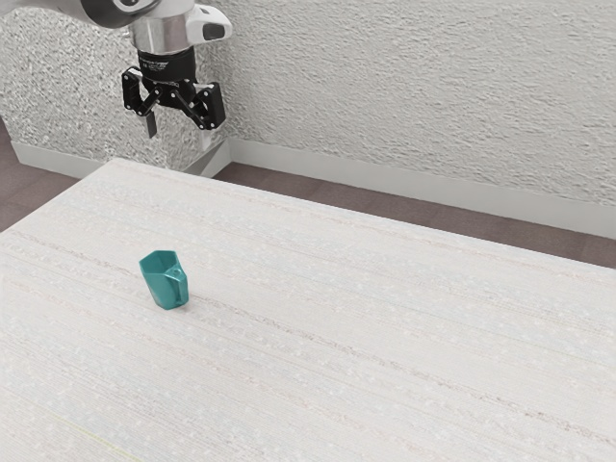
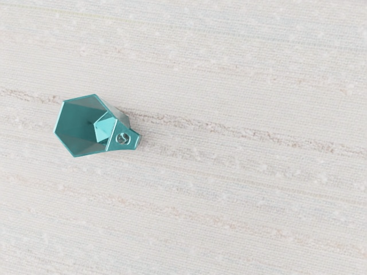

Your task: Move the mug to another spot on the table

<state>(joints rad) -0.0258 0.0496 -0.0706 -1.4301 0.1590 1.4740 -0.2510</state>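
Currently noting gripper (image 1: 179, 121) hanging high near table's (image 1: 404, 327) far corner, fingers spread wide, gripping nothing; seeing teal faceted mug (image 1: 164, 280) (image 2: 92, 126) standing upright toward exterior view's left edge, well below.

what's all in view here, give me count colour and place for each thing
mug: one, teal, faceted, standing opening-up on the table toward the exterior view's left, handle on its right side in that view
table: one, pale whitish wood grain, spans the foreground
wall: one, white rough texture, behind the table
baseboard: one, light grey, along the wall's foot
floor: one strip, brown, between table and wall
arm: one, white and grey, exterior view's upper left
gripper: one, black, open and empty, high above the table's far edge, well apart from the mug
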